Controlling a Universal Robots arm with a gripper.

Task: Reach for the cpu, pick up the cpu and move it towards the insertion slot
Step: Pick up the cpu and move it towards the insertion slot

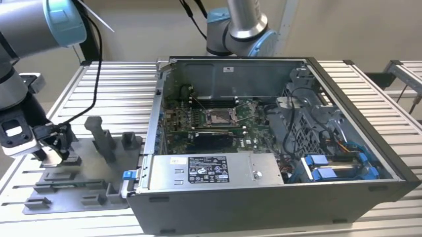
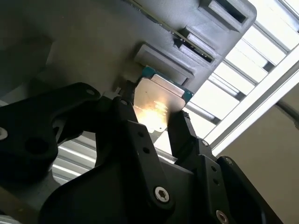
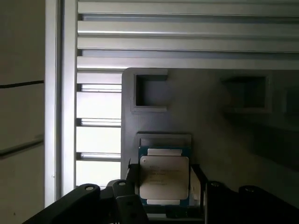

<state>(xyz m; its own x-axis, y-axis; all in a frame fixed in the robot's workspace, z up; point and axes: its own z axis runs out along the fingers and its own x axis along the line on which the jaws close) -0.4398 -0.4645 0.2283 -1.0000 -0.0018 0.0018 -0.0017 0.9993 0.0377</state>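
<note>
**Op:** Where's the chip?

**Obs:** The cpu [image 3: 164,178] lies flat, silver top up, just beside a raised stop block [image 3: 163,140] in the first wrist view. It is on the grey fixture [image 1: 72,197]. That sits on the slatted table [image 1: 112,94] at the exterior view's left, outside the case [image 1: 297,202].

**Op:** Tool?

**Obs:** Your gripper [image 1: 54,145] is low over the fixture. It is set narrow, with the fingers [image 2: 180,130] against two opposite edges of the cpu. I see no gap in either wrist view, so I read it as gripped. I can't tell whether the chip is off the plate yet.

**Op:** And the slot?

**Obs:** The slot [image 1: 218,117] is inside the case, on the green board. It is well apart from you, with the case wall between.

**Op:** How do I make this pick clean?

**Obs:** This is my read only.
- The chip is thin and smooth-edged, so it will likely tip or slide if your hold is off-centre.
- Keep the hold square and at mid-edge, and squeeze lightly.
- Raise it straight and level so it clears the stop block without scraping.
- Don't drag it across the fixture.
</note>
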